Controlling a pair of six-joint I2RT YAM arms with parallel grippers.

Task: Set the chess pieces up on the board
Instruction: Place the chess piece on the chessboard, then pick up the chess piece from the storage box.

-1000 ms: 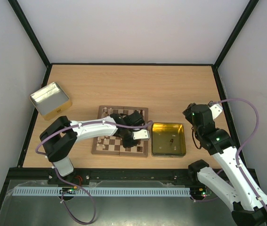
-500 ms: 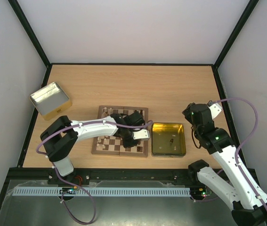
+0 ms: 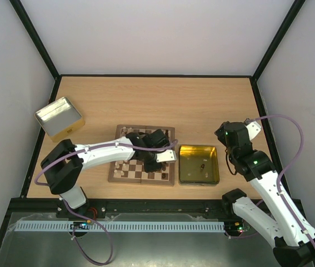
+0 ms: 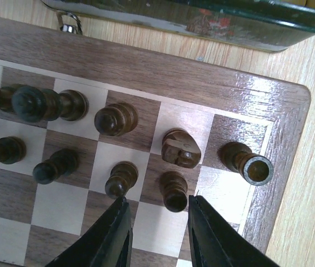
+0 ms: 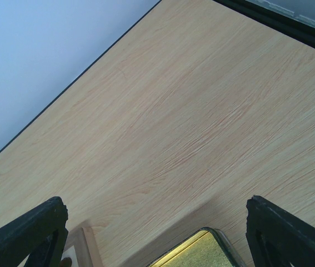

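Note:
The board (image 3: 118, 177) lies at the table's middle with cream pieces (image 3: 125, 132) on its left side and dark pieces on its right. My left gripper (image 3: 160, 158) hovers over the board's right side. In the left wrist view it (image 4: 158, 210) is open, its tips either side of a dark pawn (image 4: 175, 192) standing on the board (image 4: 201, 83), not touching it. A dark knight (image 4: 179, 149) and rook (image 4: 249, 165) stand just beyond. My right gripper (image 3: 228, 135) is raised right of the board, wide open and empty (image 5: 157, 228).
A yellow-gold tin (image 3: 186, 177) sits just right of the board with a dark piece (image 3: 202, 165) inside; its corner shows in the right wrist view (image 5: 201, 251). A silver tin (image 3: 59, 117) stands at the far left. Black frame rails border the table.
My left arm's elbow has swung left and its gripper has shifted slightly back over the board's right side. The right arm has hardly moved.

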